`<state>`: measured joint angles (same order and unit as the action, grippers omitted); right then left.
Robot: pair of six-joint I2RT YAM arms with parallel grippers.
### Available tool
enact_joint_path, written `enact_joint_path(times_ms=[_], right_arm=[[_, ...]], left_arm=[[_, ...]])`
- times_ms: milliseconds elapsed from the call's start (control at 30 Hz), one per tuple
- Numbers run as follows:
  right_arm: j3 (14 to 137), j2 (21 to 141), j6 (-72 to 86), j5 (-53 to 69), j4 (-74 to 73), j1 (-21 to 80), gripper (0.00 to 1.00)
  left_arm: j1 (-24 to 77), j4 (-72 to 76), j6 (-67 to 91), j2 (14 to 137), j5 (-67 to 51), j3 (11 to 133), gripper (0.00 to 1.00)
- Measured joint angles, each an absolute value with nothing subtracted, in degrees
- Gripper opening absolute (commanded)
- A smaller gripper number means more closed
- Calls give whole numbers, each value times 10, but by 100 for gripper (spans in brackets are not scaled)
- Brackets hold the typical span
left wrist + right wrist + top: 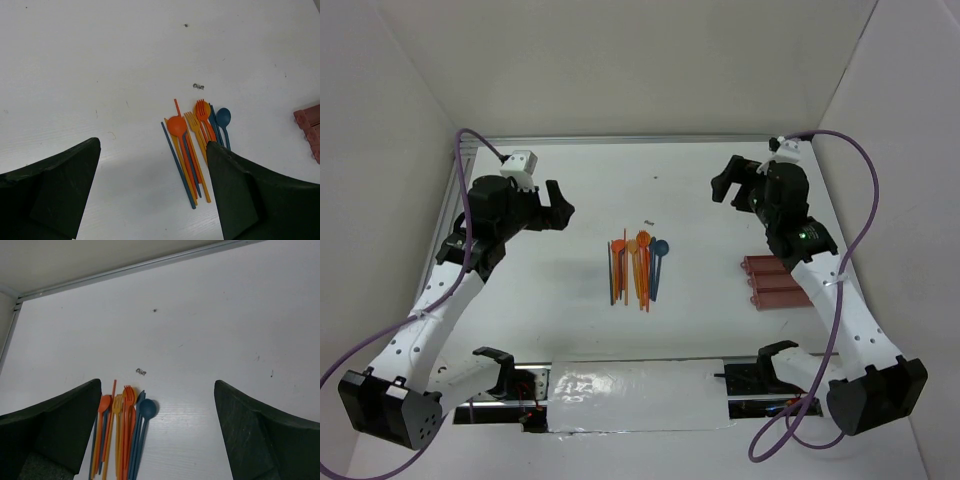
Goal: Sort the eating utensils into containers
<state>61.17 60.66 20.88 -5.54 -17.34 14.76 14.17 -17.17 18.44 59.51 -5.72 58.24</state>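
Observation:
A bundle of orange and blue plastic utensils (638, 268) lies side by side at the table's middle: spoons, forks and sticks. It also shows in the left wrist view (192, 145) and the right wrist view (122, 432). The reddish-brown trough trays (772, 283) lie at the right, partly hidden by the right arm; one corner shows in the left wrist view (310, 127). My left gripper (558, 205) is open and empty, held above the table left of the bundle. My right gripper (732, 182) is open and empty, above the table at the back right.
A small dark scrap (648, 222) lies just behind the utensils. A metal rail (620, 140) runs along the table's back edge under white walls. A shiny white strip (630, 395) lies at the near edge between the arm bases.

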Motion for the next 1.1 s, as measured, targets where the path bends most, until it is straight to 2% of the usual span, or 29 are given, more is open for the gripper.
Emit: enact_joint_path(times_ms=[167,400,467,700,833,1100], right_arm=[[619,618,222,-40,-193,167,100],[618,653,249,-42,-220,249,98],[630,686,261,-56,-237,288,95],[637,796,322,-92,-274,377,75],[636,818,350,-116,-300,395,59],[598,853,387,-136,-297,411,55]], left_arm=[[142,-181,199,594,-46,582,100],[142,-253,214,581,-44,581,100],[142,-256,214,557,-53,569,100],[142,-272,213,446,-76,518,100],[142,-276,213,411,-75,505,100],[142,-286,212,413,-80,496,100]])
